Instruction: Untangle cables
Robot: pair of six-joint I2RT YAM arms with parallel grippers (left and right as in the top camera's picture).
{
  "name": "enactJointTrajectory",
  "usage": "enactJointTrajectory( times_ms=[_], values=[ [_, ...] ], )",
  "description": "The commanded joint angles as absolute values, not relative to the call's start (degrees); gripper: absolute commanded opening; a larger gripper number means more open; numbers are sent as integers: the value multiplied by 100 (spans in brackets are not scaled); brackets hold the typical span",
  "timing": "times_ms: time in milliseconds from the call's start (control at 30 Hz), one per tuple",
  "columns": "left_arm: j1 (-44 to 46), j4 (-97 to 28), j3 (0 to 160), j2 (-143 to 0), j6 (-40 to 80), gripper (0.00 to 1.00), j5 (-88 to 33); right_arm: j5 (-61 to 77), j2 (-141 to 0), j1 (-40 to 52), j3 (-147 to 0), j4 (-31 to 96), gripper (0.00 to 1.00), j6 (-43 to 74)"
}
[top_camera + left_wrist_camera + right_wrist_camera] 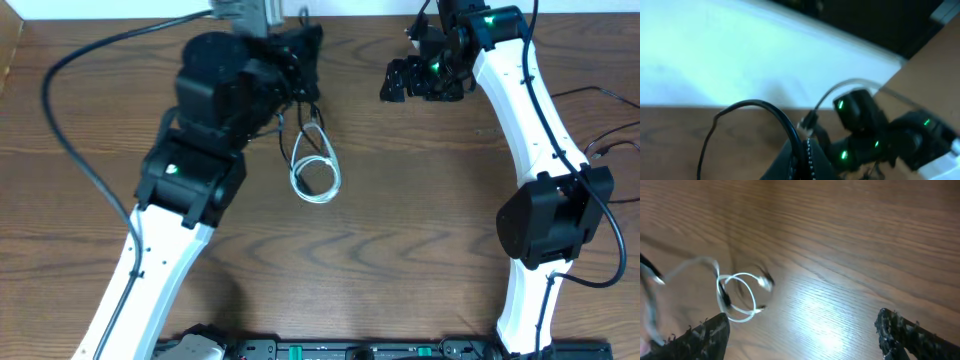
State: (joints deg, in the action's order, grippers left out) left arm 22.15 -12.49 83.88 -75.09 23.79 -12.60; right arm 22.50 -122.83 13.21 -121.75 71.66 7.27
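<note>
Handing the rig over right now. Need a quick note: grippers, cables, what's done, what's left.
Left gripper: shut on the black cable.
Right gripper: open, empty, clear of both cables.
White cable: coiled on the table below the left gripper, with black strands crossing its coil.
Done: black cable gripped.
Left: separate the two cables, which are not yet apart.

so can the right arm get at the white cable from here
Probably yes: the right gripper is open, and in its wrist view only bare table lies between it and the white cable. The left gripper, shut on the black cable, sits close by and might crowd it.
</note>
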Motion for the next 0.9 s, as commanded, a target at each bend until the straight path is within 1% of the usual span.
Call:
enactJointTrajectory(
  times_ms=[0,67,133,267,500,600,667,867],
  values=[
    [2086,-1007,8416,-7227,2394,8,-1308,2569,-12136,1479,-12180,7118,90,375],
    [2032,-993,8420,-7201,2475,7,-1304,2718,-12197,1546,-12147,7024,91,78],
    [1959,-991,8427,-7199,2563,7,-1304,3315,-12252,1597,-12086,6866,91,-473],
    [1802,-982,8427,-7201,2877,7,-1284,4226,-12269,1638,-11985,6624,94,-913],
    [1549,-613,8427,-7199,3074,7,-1269,4322,-12293,1865,-11782,6191,92,-620],
    [1527,-475,8427,-7199,3076,7,-869,4327,-12293,2027,-11533,5940,93,-471],
    [1527,-419,8427,-7199,3076,7,-652,4372,-12293,2167,-11349,5780,93,-480],
    [1527,-244,8427,-7188,3076,7,-637,4370,-12293,2742,-10530,4858,93,-915]
  ],
)
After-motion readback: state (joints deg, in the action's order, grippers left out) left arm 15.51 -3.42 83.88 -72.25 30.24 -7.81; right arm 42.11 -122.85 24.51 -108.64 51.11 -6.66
